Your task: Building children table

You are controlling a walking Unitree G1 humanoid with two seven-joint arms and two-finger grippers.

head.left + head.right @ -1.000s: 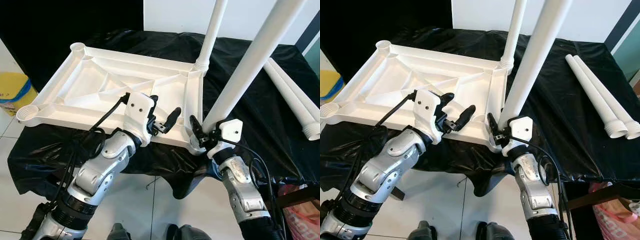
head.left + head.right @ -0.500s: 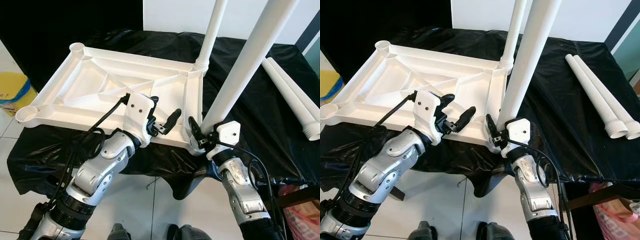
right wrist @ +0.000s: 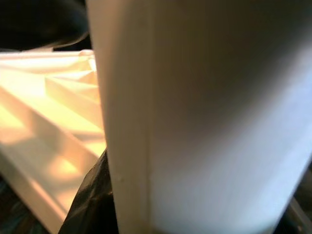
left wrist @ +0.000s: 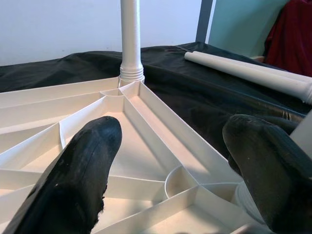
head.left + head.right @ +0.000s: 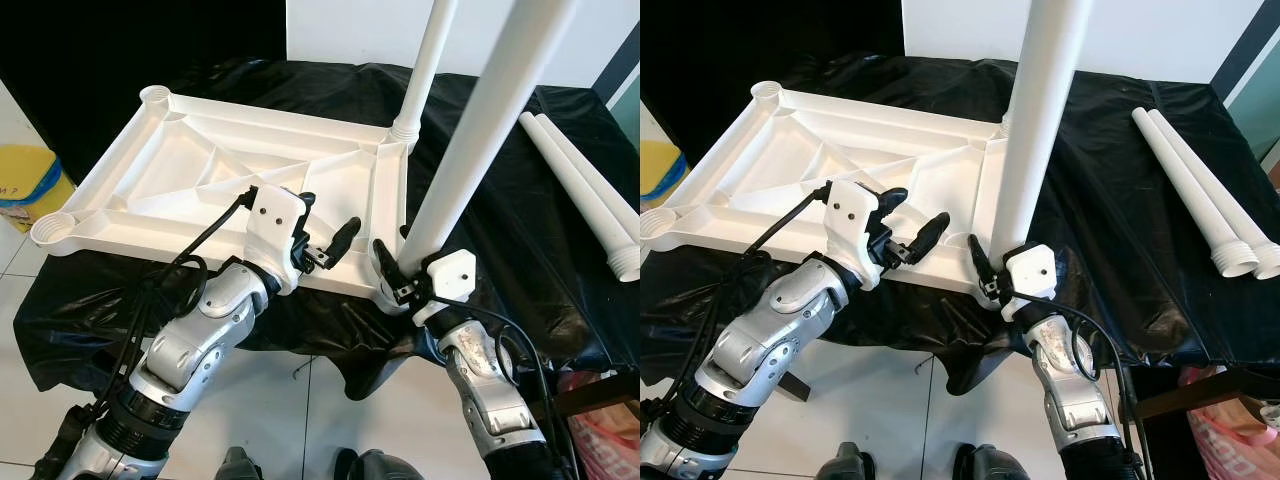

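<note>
One leg [image 5: 1035, 150] was clamped near its base by the right gripper [image 5: 402, 281], hovering over the tabletop's [image 5: 190, 170] near corner socket; next, seat and twist. Beside it the left gripper [image 5: 325, 240] gaped empty.

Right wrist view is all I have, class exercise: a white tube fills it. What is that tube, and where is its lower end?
Observer: It is a table leg, held by the right gripper at the near right corner socket of the upturned white tabletop.
Operator: Any leg fitted already?
Observer: One leg stands upright in the far right corner socket.
Operator: Are spare legs around?
Observer: Two loose legs lie side by side on the black cloth, to the robot's right.
Operator: And the other arm?
Observer: The left gripper is over the tabletop's near edge, jaws open, holding nothing.
</note>
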